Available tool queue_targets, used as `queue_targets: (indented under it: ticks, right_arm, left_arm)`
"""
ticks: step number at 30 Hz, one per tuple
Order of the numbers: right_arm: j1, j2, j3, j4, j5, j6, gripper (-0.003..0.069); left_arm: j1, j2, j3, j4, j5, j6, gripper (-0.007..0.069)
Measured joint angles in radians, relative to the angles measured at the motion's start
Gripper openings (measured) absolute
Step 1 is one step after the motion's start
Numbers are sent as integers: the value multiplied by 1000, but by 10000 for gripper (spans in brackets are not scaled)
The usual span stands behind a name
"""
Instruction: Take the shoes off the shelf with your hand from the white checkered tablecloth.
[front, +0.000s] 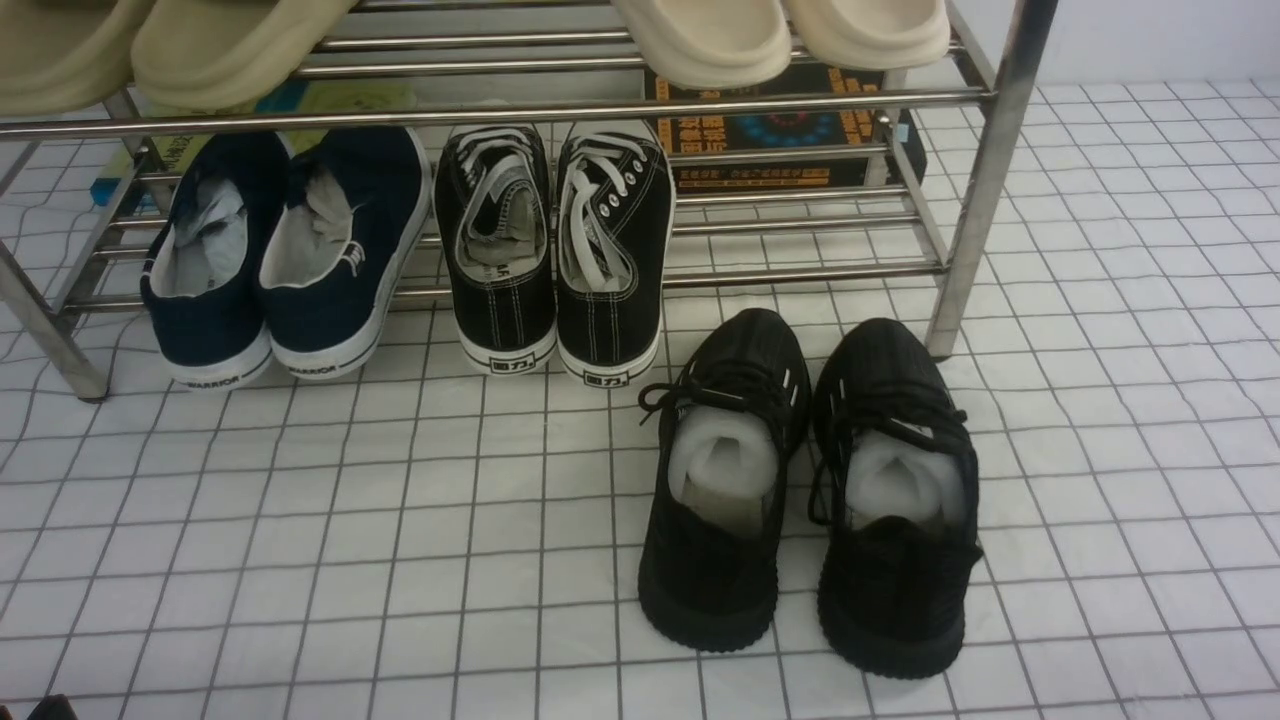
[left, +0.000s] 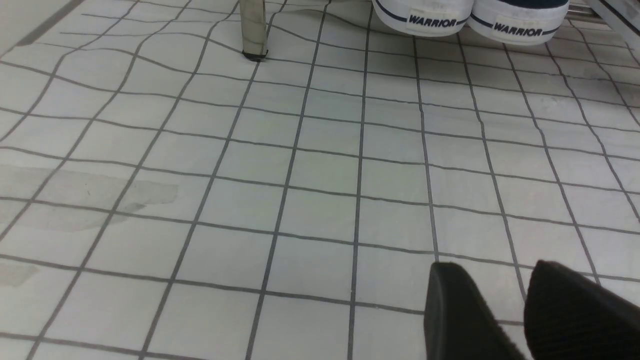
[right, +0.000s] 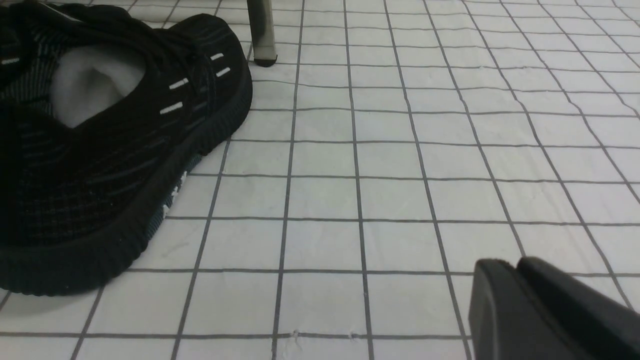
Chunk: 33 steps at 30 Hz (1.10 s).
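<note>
The pair of all-black knit shoes (front: 800, 570) with white paper stuffing stands side by side on the white checkered tablecloth (front: 300, 520), just in front of the steel shelf (front: 985, 170), toes toward it. One shoe (right: 100, 165) fills the left side of the right wrist view, beside a shelf leg (right: 261, 30). My right gripper (right: 505, 261) is shut and empty, low over the cloth, apart from that shoe. My left gripper (left: 492, 265) is open with a narrow gap, empty, low over bare cloth near another shelf leg (left: 253, 27). Only the tips of my left gripper show in the front view.
On the lower tier sit navy slip-ons (front: 285, 260) with white soles, their heels also in the left wrist view (left: 425, 12), and black canvas sneakers (front: 555, 260) with white laces. Beige slippers (front: 700, 35) lie on the top tier. A dark printed box (front: 790, 140) stands behind.
</note>
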Motion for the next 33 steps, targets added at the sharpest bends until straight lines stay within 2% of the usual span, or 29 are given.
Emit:
queue_targets:
  ticks: [33]
  right_arm:
    - [0, 0, 0, -2, 0, 0, 84]
  left_arm:
    - [0, 0, 0, 0, 0, 0, 239]
